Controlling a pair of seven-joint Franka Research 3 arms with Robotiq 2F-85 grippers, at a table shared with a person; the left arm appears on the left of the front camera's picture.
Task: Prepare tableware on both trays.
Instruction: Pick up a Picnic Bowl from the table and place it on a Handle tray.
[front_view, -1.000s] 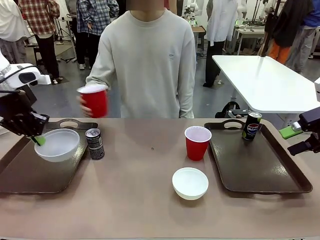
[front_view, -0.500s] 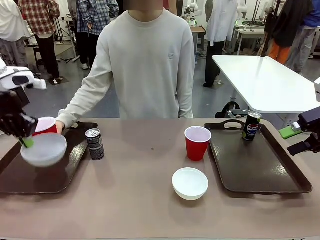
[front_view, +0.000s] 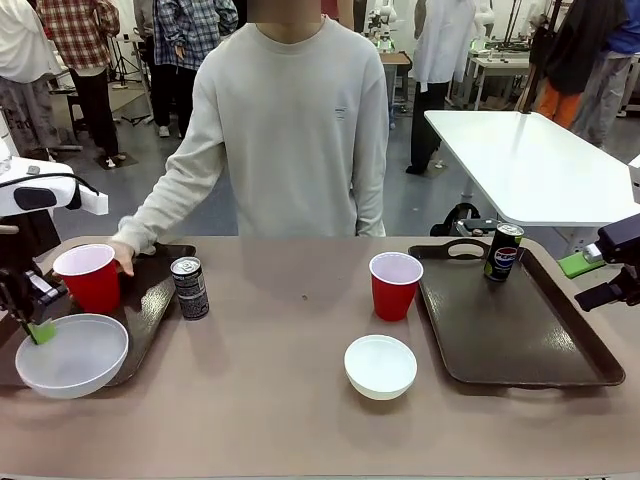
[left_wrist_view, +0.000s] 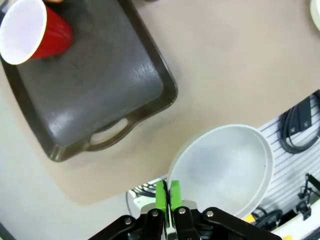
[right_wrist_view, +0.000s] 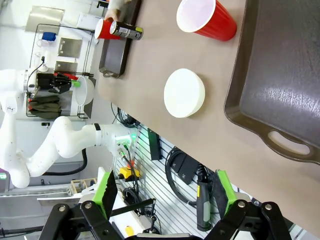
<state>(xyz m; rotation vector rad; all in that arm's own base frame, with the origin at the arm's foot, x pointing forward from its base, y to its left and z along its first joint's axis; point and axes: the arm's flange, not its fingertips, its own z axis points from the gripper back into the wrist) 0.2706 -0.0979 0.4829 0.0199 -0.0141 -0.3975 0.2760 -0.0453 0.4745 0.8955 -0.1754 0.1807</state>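
The robot's left hand (front_view: 40, 331) is clenched on the rim of a shallow round white plastic bowl (front_view: 72, 356), its green pads pinched together over the edge. It holds the bowl by the worktop's near left corner. From the wrist camera the bowl looks clear of the left dark brown rectangular serving tray (front_view: 150, 300), past that tray's near handle end, so I'd say it isn't placed yet.

On that tray's far end stands a red plastic cup with a white inside (front_view: 90, 278), with the person's hand (front_view: 124, 259) touching it. A small dark drink can (front_view: 188, 288) stands on the brown worktop (front_view: 280, 330), just beside the tray's right rim.

The right dark brown tray (front_view: 520, 330) carries only a dark cola can (front_view: 503, 251) in its far right corner. A second red cup (front_view: 396, 285) waits on the worktop just beside that tray's left rim, and a second white bowl (front_view: 380, 366) sits nearer the front edge. The right hand (right_wrist_view: 165, 197) is released and empty, off the worktop's right edge.

By my reckoning, two of six pieces are home.
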